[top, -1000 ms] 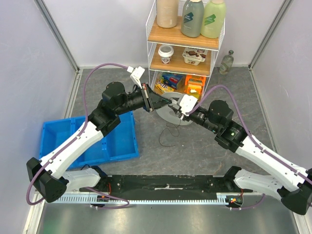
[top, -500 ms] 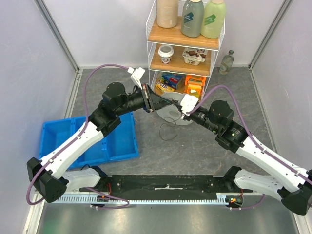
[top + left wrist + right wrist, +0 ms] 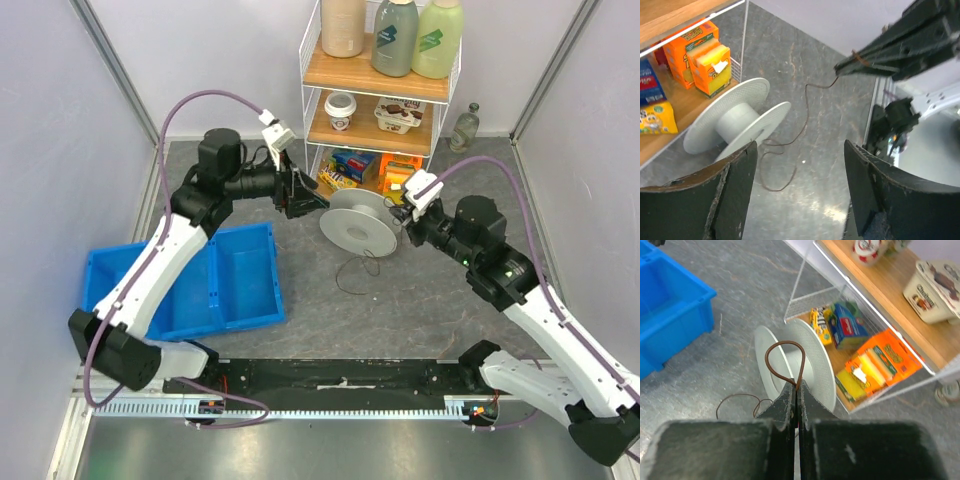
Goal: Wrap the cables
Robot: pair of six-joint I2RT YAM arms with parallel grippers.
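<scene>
Top external view, biggest first: grey stone-look tabletop (image 3: 420, 300), white wire rack with wooden shelves (image 3: 372, 82) at the far edge, and a blue plastic divided tray (image 3: 245, 285) on the left. White plastic spool (image 3: 360, 222) sits on its flange rims just in front of the rack's bottom shelf, between the two arms. Its core looks bare.

Left gripper (image 3: 312, 203) is released: jaws wide apart, nothing between them, hovering well above the spool, to its left, and not touching it. Right gripper (image 3: 796, 389) is clenched, pinching the cable, a very thin dark wire (image 3: 785, 343), so that a small loop stands up above the fingertips. The rest of the wire hangs down and lies in loose curls on the table, just in front of the spool. Cannot tell whether any part is anchored to the core.

Risks, my judgement:
- Nothing holds the spool, so a tug on the wire could roll it or tip it against the rack.
- Thread-thin wire in a flat pinch may slide out under tension.
- Slack curls could knot or snag a flange edge.
- Left jaws closing now would miss the wire, since it is not between them.
</scene>
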